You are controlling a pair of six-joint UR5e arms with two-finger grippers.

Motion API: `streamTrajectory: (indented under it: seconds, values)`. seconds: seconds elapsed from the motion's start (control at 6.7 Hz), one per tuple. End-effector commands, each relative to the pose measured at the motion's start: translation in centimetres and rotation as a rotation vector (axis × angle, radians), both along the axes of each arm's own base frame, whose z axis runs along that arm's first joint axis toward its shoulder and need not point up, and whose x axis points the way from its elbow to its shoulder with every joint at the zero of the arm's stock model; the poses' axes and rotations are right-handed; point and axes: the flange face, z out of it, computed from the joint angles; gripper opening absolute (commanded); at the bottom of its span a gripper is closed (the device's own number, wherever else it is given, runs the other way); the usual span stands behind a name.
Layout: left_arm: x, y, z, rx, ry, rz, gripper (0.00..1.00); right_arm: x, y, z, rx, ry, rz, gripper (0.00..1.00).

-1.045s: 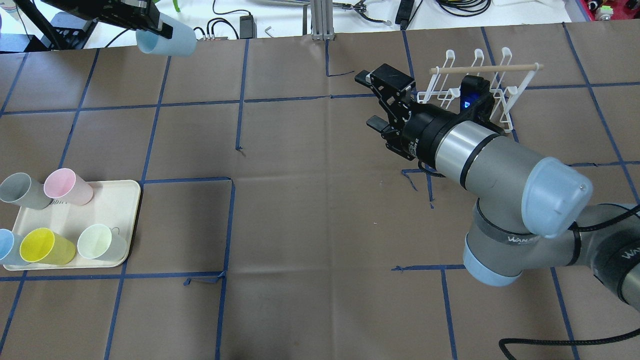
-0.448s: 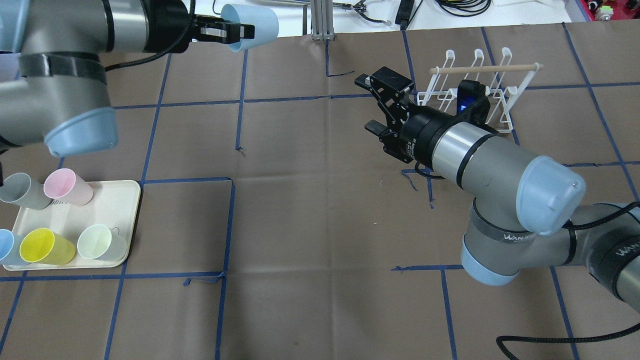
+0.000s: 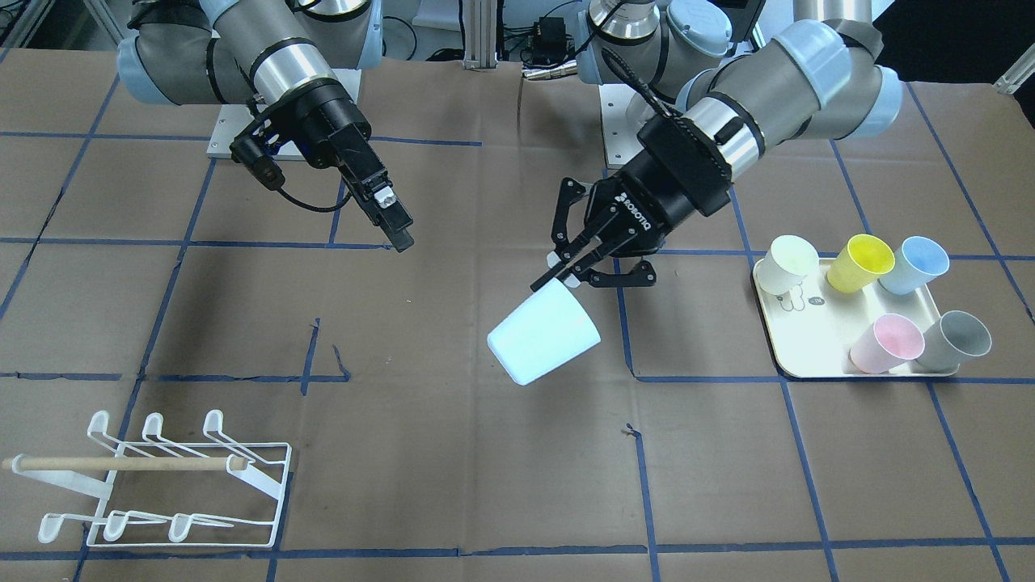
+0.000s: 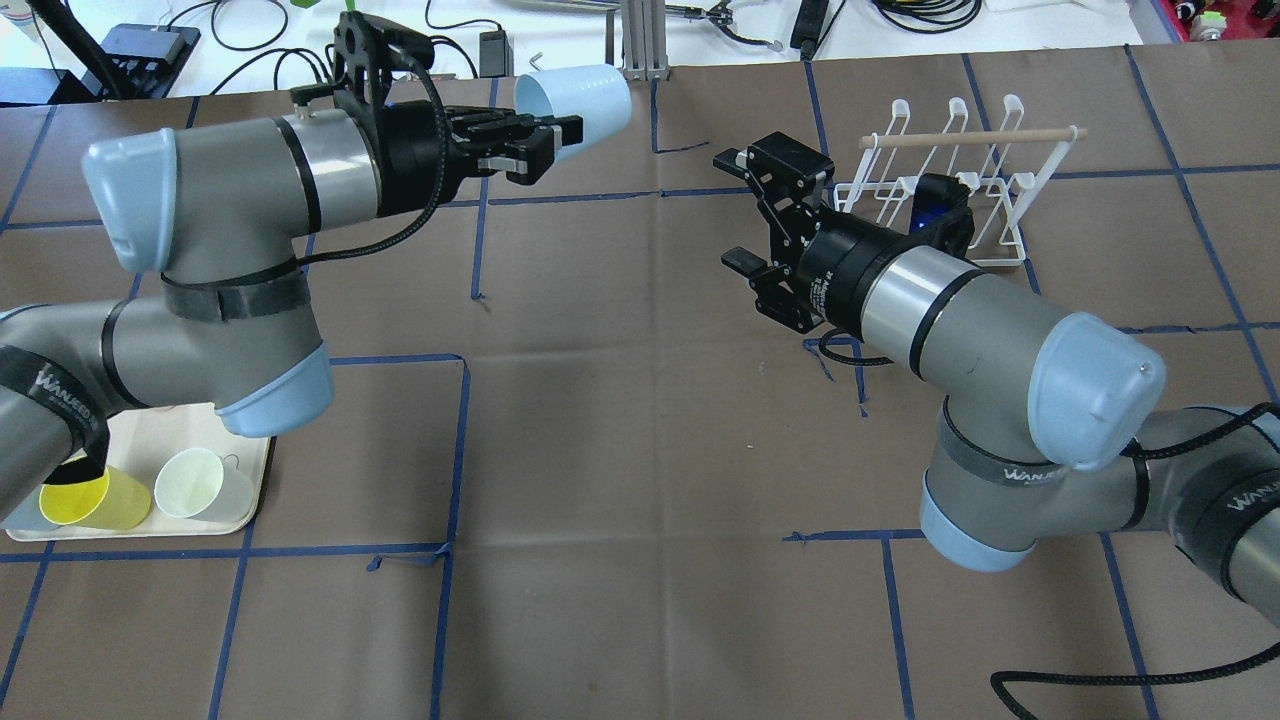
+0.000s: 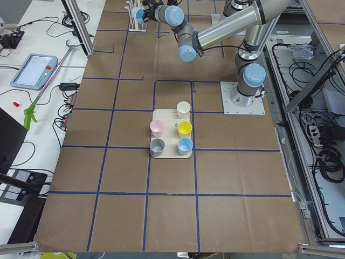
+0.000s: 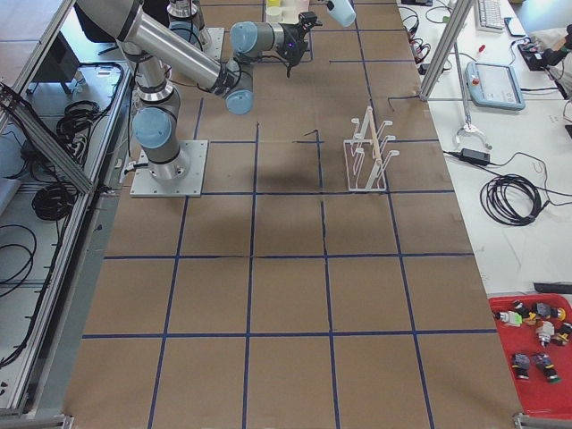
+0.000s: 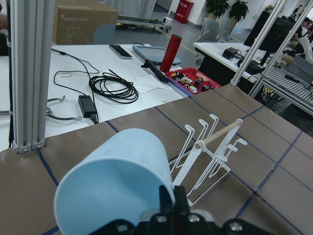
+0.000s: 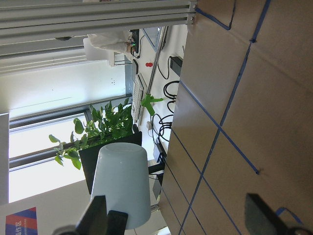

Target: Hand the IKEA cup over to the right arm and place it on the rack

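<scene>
My left gripper (image 4: 548, 143) is shut on the rim of a pale blue IKEA cup (image 4: 583, 94), held tilted in the air over the table's far middle. From the front, the cup (image 3: 543, 335) hangs below the same gripper (image 3: 564, 273). In the left wrist view the cup (image 7: 117, 191) fills the lower left. The right arm (image 4: 950, 300) points its open, empty gripper (image 4: 737, 212) at the cup from a short distance to the right. The right wrist view shows the cup (image 8: 122, 183) ahead. The white wire rack (image 4: 960, 180) stands behind the right gripper.
A cream tray (image 3: 808, 343) at the table's left end holds several cups: white (image 3: 786, 263), yellow (image 3: 859, 260), blue (image 3: 915, 263), pink (image 3: 886, 341) and grey (image 3: 956, 338). The left arm's elbow (image 4: 270, 400) hides part of the tray in the top view. Cables and aluminium posts (image 4: 640, 40) line the far edge.
The left arm has swung the cup to the right, from the far left corner toward the table's middle. The right gripper has stayed open and shifted only slightly.
</scene>
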Motion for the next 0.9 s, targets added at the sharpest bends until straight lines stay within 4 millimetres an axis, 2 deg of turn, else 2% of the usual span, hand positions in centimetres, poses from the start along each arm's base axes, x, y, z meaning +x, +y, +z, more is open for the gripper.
streamTrajectory:
  seconds: [0.0,0.3,0.75]
  values:
    - [-0.8,2.0,-0.9,-0.001,0.008,-0.007,0.01,0.5,-0.2,0.0,0.014,-0.009,-0.013,1.0]
    - [-0.9,3.4,-2.3,-0.004,0.013,-0.009,0.01,1.4,-1.3,-0.2,0.019,-0.001,-0.009,1.0]
    - [-2.1,3.9,-2.4,0.006,0.017,-0.033,0.01,4.1,-3.6,-1.6,0.061,0.002,-0.037,0.99]
